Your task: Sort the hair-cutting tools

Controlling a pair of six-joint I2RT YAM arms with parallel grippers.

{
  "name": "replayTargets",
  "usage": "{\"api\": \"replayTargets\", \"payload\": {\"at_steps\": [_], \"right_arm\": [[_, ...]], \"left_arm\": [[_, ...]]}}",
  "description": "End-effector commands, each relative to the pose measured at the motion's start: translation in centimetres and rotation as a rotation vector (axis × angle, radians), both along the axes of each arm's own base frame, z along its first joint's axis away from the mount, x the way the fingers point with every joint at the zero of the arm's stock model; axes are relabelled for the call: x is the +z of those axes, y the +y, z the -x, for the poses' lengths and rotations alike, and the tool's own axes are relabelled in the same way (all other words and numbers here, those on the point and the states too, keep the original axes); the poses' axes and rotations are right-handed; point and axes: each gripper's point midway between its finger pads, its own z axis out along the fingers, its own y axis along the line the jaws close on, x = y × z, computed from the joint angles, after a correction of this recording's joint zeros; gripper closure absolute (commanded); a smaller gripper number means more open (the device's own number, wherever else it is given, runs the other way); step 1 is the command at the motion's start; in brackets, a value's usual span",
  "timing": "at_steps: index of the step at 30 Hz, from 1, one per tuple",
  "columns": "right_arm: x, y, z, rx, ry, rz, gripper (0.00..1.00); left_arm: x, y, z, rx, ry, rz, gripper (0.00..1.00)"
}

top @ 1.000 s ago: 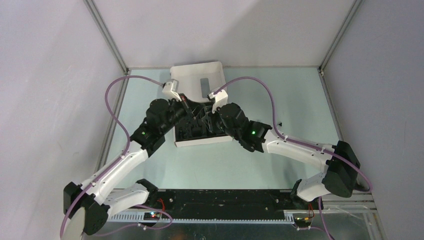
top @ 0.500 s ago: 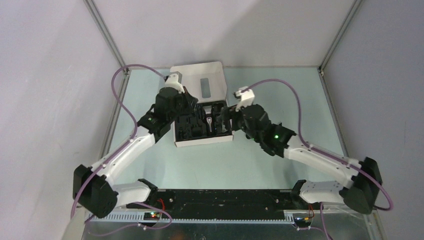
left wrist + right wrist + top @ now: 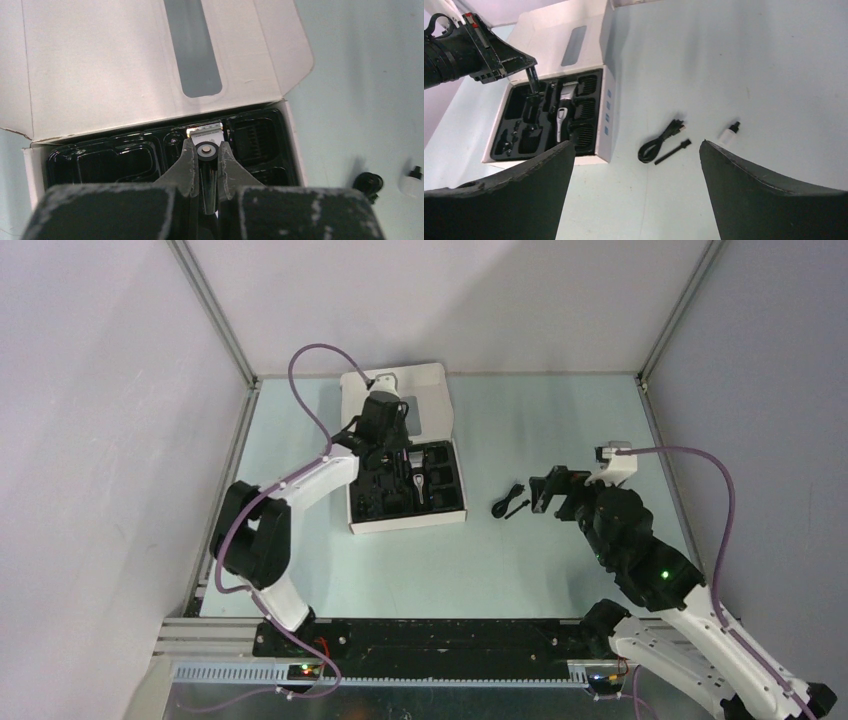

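Box [image 3: 405, 525]: white and flat on the table [image 3: 560, 420]. We see it open, its lid [image 3: 100, 60] folded back on the far side with a long window in it, and a black tray [image 3: 509, 112] of moulded pockets inside.
Cord [image 3: 659, 142]: black and loosely looped, lying on the table to the right of the box, outside it.
Brush [image 3: 672, 151]: thin and black, on the table just beside the cord; we cannot tell whether the two touch.
Bottle [image 3: 728, 132]: small and pale with a black cap, on the table beyond the brush and apart from it.
Clipper [image 3: 561, 109]: silver and black, lying lengthwise in the tray with its toothed silver head toward the lid.
Comb attachment [image 3: 586, 85]: we find toothed black pieces in the tray's pockets between the clipper and the box wall that faces the cord.
Left pincer [image 3: 205, 146]: over the tray, pointing down at it; its fingers [image 3: 184, 162] are drawn close with only a narrow gap. From its own camera the clipper's head shows just past the tips, and a pale round disc and a dark strip show in the gap. We cannot tell whether the fingers pinch anything or merely hang above.
Right pincer [image 3: 636, 143]: spread wide with nothing between its fingers; we see it above the table, near the cord and brush and well apart from the box.
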Motion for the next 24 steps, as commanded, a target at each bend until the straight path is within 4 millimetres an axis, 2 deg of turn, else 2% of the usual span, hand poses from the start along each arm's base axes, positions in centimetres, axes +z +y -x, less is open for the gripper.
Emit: {"api": "replayTargets", "payload": {"at_steps": [1, 6, 16, 24], "right_arm": [[-1.3, -2.5, 0.9, -0.078, 0.026, 0.019, 0.01], [-0.7, -3.7, 1.5, -0.1, 0.001, 0.012, 0.01], [-0.1, -5.8, 2.5, -0.166, -0.031, -0.014, 0.01], [-0.6, -5.6, 2.2, -0.17, -0.011, 0.003, 0.01]], "left_arm": [[1.1, 0.5, -2.3, 0.039, -0.06, -0.034, 1.0], [-1.1, 1.4, -2.7, 0.071, -0.028, -0.081, 1.0], [-5.4, 1.8, -2.5, 0.095, 0.073, -0.127, 1.0], [-6.3, 2.2, -1.7, 0.094, 0.121, -0.151, 1.0]]}}
